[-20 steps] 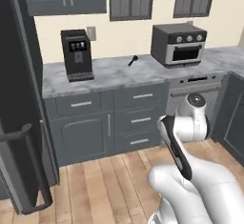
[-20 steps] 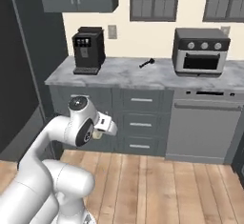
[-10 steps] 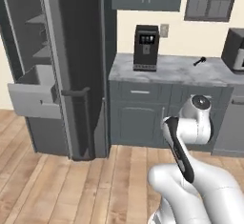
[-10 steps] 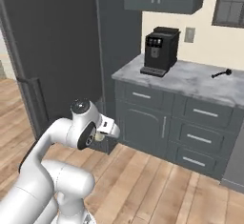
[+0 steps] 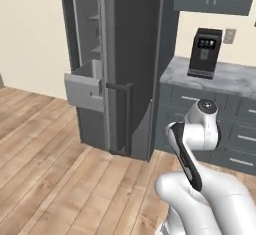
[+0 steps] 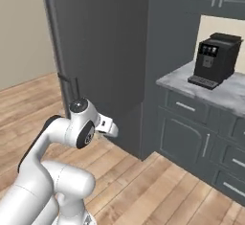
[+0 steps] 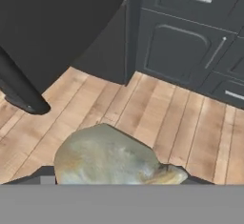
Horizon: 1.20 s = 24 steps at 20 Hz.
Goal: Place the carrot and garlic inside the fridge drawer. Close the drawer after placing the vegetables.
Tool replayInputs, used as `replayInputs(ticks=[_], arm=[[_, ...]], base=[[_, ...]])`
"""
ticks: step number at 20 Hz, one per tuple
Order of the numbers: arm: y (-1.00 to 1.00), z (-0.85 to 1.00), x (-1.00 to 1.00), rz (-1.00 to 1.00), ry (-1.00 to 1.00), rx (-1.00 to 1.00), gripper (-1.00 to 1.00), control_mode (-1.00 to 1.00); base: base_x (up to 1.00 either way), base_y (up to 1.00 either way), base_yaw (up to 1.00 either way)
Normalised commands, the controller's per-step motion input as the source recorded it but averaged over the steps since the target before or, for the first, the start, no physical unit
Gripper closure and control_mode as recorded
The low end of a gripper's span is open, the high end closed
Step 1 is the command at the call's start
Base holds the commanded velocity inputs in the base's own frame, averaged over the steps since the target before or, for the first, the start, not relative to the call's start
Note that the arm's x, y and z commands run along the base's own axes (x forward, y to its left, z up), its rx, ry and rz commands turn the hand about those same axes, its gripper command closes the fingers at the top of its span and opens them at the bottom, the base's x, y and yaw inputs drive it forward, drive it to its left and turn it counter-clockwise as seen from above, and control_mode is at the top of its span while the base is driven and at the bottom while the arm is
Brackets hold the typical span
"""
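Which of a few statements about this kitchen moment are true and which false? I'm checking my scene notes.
1. The fridge drawer stands pulled out. True.
2. The coffee machine sits on the wooden floor. False: it stands on the grey counter.
3. A pale cream, roundish thing, seemingly the garlic, shows between the claw tips. True.
4. The floor is white tile. False: it is wood planks.
5. The fridge is bright red. False: it is dark grey.
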Motion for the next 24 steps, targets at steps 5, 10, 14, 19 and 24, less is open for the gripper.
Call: replayInputs(ticks=[5, 10, 14, 19, 24], arm=[[0.0, 0.0, 0.0, 0.0, 0.0, 0.0, 1.0, 1.0], [0.0, 0.0, 0.0, 0.0, 0.0, 0.0, 1.0, 1.0], [0.0, 0.0, 0.0, 0.0, 0.0, 0.0, 1.0, 1.0], [0.0, 0.0, 0.0, 0.0, 0.0, 0.0, 1.0, 1.0], [0.0, 0.0, 0.0, 0.0, 0.0, 0.0, 1.0, 1.0]], base=[[-0.18, 0.29, 0.47], [-0.22, 0.14, 0.53], [-0.07, 0.15, 0.61], [0.02, 0.1, 0.61], [0.88, -0.05, 0.4]])
